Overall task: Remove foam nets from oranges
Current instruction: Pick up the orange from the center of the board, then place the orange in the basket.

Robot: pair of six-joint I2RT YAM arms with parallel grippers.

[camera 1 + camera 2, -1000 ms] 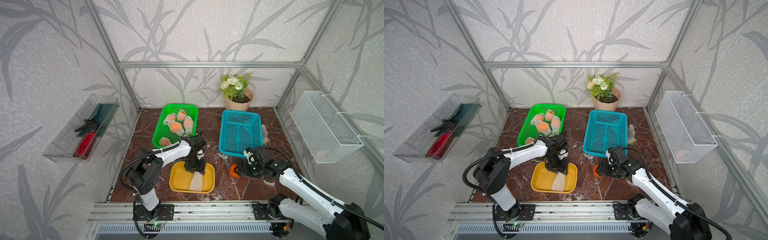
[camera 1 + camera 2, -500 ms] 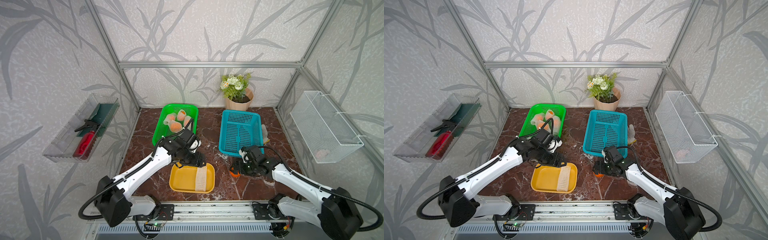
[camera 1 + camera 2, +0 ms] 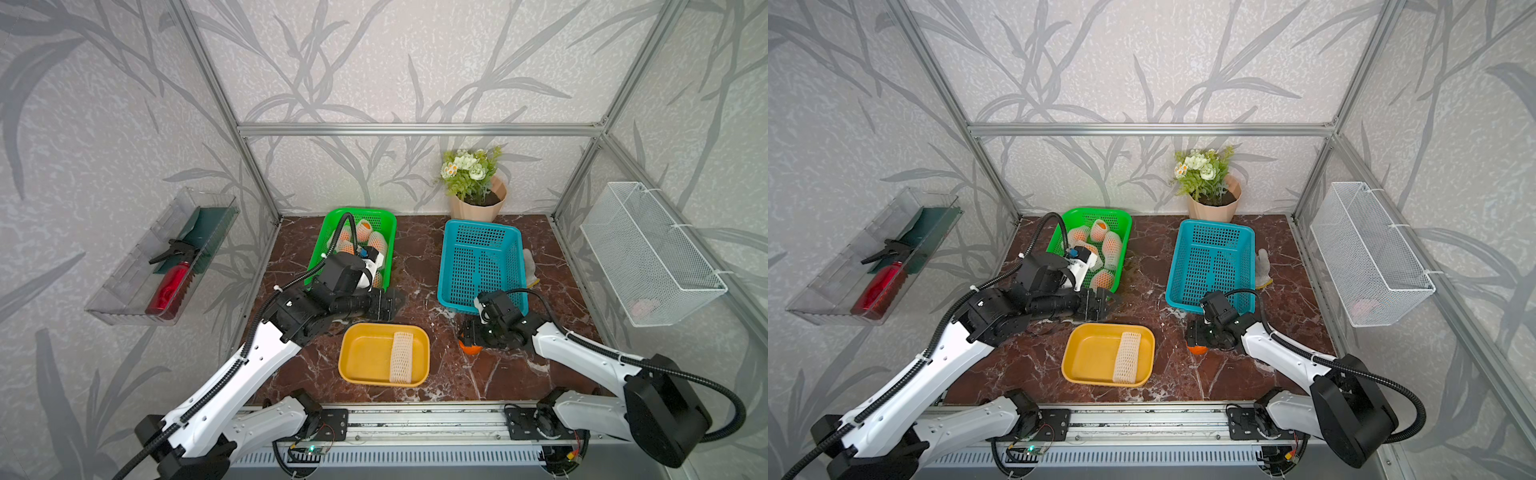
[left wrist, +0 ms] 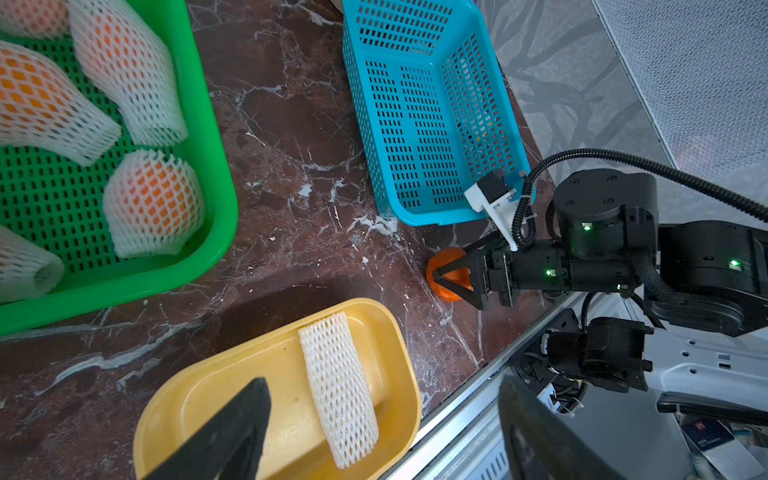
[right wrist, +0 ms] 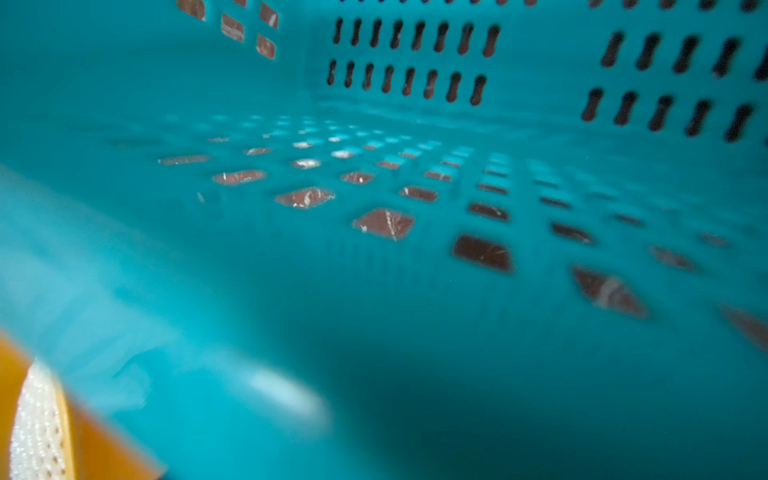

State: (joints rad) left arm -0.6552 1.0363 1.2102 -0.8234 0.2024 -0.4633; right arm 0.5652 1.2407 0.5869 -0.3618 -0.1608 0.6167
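Looking down in both top views, a yellow tray [image 3: 361,353] is seen near the middle of the front edge of the table [image 3: 415,259]. One emptied foam net [image 3: 401,357] lies flat along the tray's right side. Several netted oranges [image 3: 376,241] are heaped in the green basket [image 3: 374,211] toward the back-left corner, their nets not yet removed. The left gripper [image 3: 397,305] is held level above the table between that basket and the tray, its jaws parted and nothing in them. A bare orange [image 3: 469,349] rests on the table just off the front-left corner of the blue basket [image 3: 451,270], with the right gripper [image 3: 468,332] directly over it.

From the left wrist, the left gripper's spread fingers [image 4: 232,430] are shown empty above the tray. The right gripper is seen side-on with the bare orange behind one finger. Whether the fruit is clamped or merely straddled cannot be told.

From the right wrist, only the blurred inside of the blue basket is shown, with a sliver of the tray and foam net beside it. The gripper itself is not seen.

The nets are judged light, soft and springy — best pinched at the loose open end beyond the fruit, where the mesh collapses easily. The oranges are judged firm, round and apt to roll, so they are better held across the widest part with moderate pressure.
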